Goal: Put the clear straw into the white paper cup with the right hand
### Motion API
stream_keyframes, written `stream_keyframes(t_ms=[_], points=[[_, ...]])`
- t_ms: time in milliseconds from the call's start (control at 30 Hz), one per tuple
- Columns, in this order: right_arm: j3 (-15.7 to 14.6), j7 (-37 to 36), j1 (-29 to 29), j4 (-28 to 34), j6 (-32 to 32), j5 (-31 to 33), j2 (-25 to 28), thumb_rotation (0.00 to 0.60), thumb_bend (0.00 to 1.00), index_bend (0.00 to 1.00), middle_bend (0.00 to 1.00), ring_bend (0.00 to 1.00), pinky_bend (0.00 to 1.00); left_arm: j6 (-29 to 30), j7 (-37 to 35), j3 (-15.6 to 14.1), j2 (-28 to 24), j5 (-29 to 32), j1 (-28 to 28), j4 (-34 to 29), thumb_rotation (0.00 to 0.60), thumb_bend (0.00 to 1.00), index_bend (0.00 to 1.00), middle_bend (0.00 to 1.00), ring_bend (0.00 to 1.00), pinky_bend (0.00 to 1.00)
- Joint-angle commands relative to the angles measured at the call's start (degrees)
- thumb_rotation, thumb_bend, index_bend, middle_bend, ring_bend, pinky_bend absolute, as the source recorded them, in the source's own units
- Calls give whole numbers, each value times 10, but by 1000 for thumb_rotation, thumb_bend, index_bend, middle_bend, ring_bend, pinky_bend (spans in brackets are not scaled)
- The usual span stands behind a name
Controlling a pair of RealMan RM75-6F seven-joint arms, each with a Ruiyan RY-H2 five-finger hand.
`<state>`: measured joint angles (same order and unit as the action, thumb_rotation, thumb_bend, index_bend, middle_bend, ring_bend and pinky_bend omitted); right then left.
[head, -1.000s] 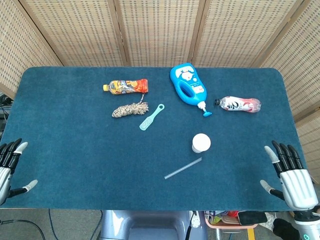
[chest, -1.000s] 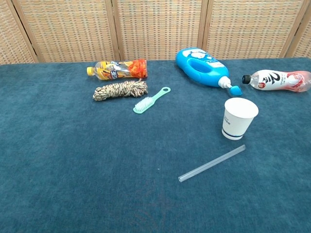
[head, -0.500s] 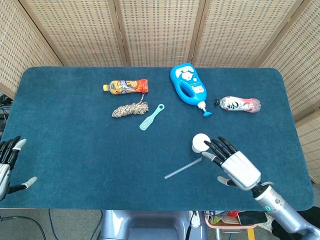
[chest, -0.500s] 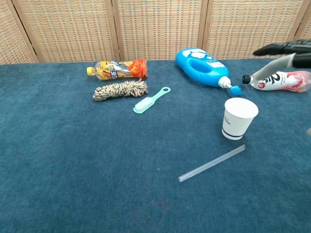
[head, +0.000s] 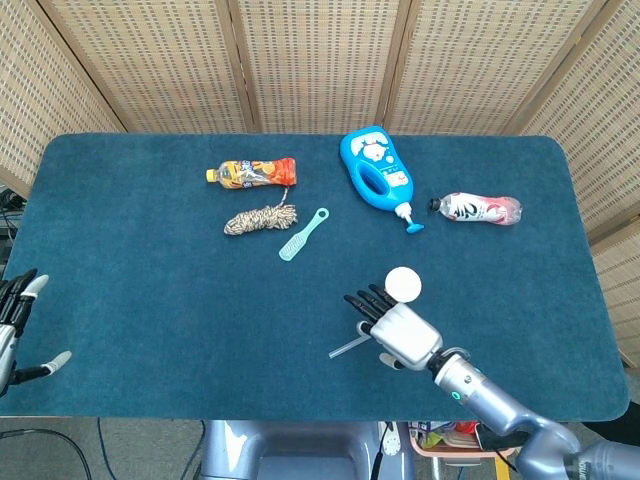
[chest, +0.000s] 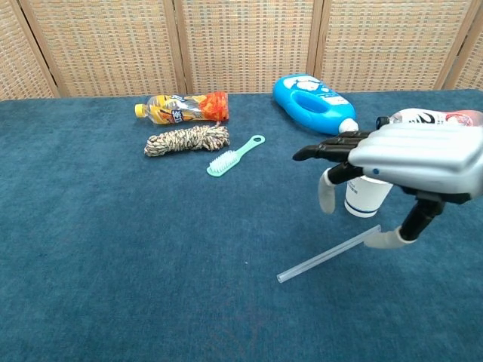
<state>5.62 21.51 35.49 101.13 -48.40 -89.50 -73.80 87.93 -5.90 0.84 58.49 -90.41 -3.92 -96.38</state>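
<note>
Head view: right hand (head: 398, 328) palm-down over the table (head: 130, 290), fingers spread and extended forward, nothing in its grasp. Clear straw (head: 347, 348) lying flat, only its near-left end showing from beneath the hand's left edge; the rest hidden under the palm. White paper cup (head: 403, 284) upright, just beyond the fingertips and a little to their right (rim close to them, contact not evident). Left hand (head: 12, 325) far off at the table's near-left edge, fingers apart, holding nothing. Chest view: right hand (chest: 407, 160) hovering above the cloth, fingers stretched toward the left, thumb hanging down with its tip close to the straw's (chest: 326, 255) far end; touching or not, cannot tell. Straw lying diagonally below and to the left of the palm, free of any grip. Cup (chest: 367, 196) behind the hand, partly masked by it. Handling, as a judgement: straw likely very light, thin, smooth and somewhat flexible, apt to roll or skid on the cloth and to flatten if squeezed hard; low profile makes it awkward to lift off a flat surface. Best hold probably a light pinch between thumb and a finger near the end under the thumb (short of the tip), leaving the long free end to tip into the cup. Cup itself light and easily knocked over.
</note>
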Motion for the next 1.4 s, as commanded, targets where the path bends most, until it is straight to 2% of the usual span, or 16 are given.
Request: stream_keyframes(t_ms=[33,200,533,1000,1400], points=[[1,35,17,-23,18,26,-39,600,370,415,0,0,0,0,-3,0,-2,0,0,0,600,114,0,0,0,0],[1,68,31,-49,26,55,-81,600,396,415,0,0,0,-1,-7,0,-3,0,-1,2,600,114,0,0,0,0],[-15,98,46,-96,33,88,-122,600,420,422,0,0,0,-8,-7,2,-4,5,-3,2,600,115,0,0,0,0],[-35,34,50,-166,4,58,-163,600,432,467,0,0,0,-13,-3,2,-2,8,-6,1,600,114,0,0,0,0],[-43,3,50,-196,-1,57,-177,600,432,483,0,0,0,-16,-2,2,-2,11,-7,0,600,115,0,0,0,0]])
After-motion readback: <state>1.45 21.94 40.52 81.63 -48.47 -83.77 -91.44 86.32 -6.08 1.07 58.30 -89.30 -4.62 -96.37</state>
